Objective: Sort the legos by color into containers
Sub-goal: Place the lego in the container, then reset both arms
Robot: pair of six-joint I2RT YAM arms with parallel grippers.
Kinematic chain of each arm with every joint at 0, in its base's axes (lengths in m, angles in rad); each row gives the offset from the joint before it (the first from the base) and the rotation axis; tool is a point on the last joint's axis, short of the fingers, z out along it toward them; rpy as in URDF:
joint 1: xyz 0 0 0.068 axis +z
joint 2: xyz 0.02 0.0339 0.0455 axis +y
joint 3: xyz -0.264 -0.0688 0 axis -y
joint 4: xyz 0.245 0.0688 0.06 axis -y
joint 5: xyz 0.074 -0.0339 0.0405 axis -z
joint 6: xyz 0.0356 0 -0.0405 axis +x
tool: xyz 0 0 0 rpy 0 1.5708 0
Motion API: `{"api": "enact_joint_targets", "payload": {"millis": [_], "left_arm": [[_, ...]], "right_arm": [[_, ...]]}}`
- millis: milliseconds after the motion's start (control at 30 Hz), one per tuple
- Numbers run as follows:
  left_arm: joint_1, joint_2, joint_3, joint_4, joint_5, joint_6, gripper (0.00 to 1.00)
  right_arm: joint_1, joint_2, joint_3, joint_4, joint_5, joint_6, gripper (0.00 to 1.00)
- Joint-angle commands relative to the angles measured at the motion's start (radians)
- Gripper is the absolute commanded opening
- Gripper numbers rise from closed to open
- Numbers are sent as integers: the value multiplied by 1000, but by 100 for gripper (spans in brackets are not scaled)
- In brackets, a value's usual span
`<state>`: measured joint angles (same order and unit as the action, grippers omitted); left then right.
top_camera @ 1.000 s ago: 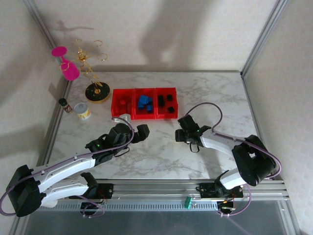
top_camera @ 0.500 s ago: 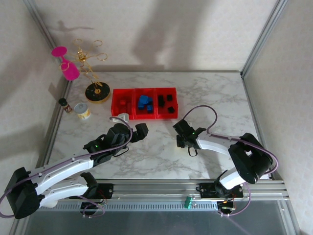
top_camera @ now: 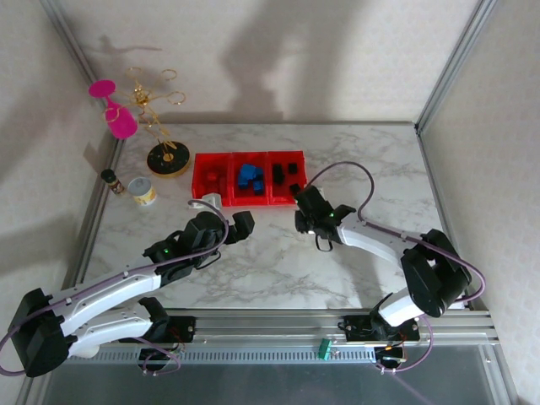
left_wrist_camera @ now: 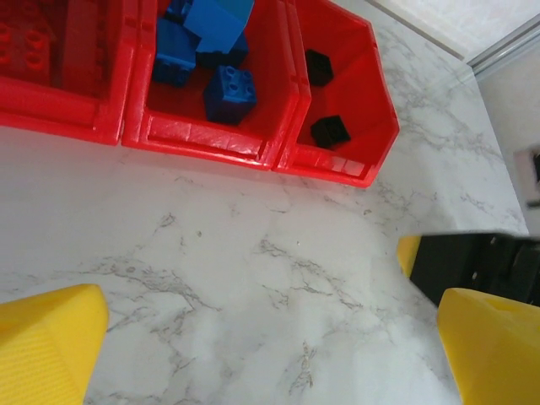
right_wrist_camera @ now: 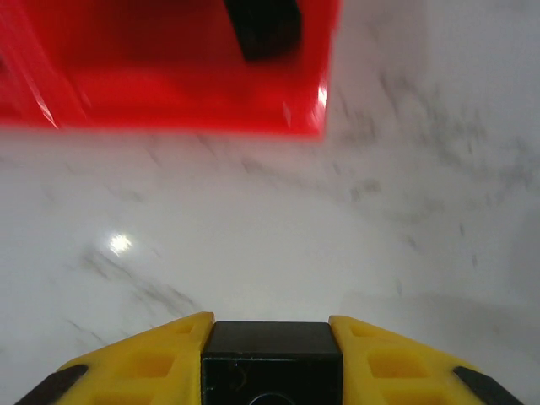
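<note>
A black lego (right_wrist_camera: pixel 272 353) is clamped between the right fingers (right_wrist_camera: pixel 148 364), with a flat face turned up. Just ahead of those fingers stands the right-hand container (right_wrist_camera: pixel 169 93), bright red and open-topped, with more black bricks (right_wrist_camera: pixel 263 29) inside. Beyond the left fingers (left_wrist_camera: pixel 46 342), three joined containers (left_wrist_camera: pixel 202 143) sit in a row on the counter. The left one holds red bricks (left_wrist_camera: pixel 34 51), the middle one blue bricks (left_wrist_camera: pixel 229 93), and the right one black bricks (left_wrist_camera: pixel 330 130).

Right end effector (right_wrist_camera: pixel 272 336) pinches a black lego (right_wrist_camera: pixel 272 361) (red container (right_wrist_camera: pixel 160 97) ahead).
</note>
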<state>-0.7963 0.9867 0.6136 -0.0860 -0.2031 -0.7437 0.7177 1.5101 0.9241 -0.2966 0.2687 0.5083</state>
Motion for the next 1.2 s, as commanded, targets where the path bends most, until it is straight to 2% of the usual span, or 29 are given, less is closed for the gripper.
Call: {"api": "enact_joint_targets", "payload": {"millis": [0,200,433,567,800,933,1000,1167], "left_arm": [[26,18,47,-3,-20,46,100],[77,46,70,9,-1,72,100],[129,68,86,25,5,94,100],[146,78,94,28,21,102,100],[176,57,80,15,9,110,100],[195,26,71,-3,-52,123,100],[204,-1,60,-3,-107,141,100],[274,-80,1,49,-244,206,100]], "right_arm": [[-18,75,111,53,27,-54,29],[-102,262,330,83,11,-104,30],[-123,448,528,82,45,-132,37],[-127,502,608,57,43,-141,49],[-130,375,534,77,76,-150,73],[-147,226,399,112,131,-134,86],[-161,130,294,154,212,-120,96],[-226,-50,48,262,368,-139,99]]}}
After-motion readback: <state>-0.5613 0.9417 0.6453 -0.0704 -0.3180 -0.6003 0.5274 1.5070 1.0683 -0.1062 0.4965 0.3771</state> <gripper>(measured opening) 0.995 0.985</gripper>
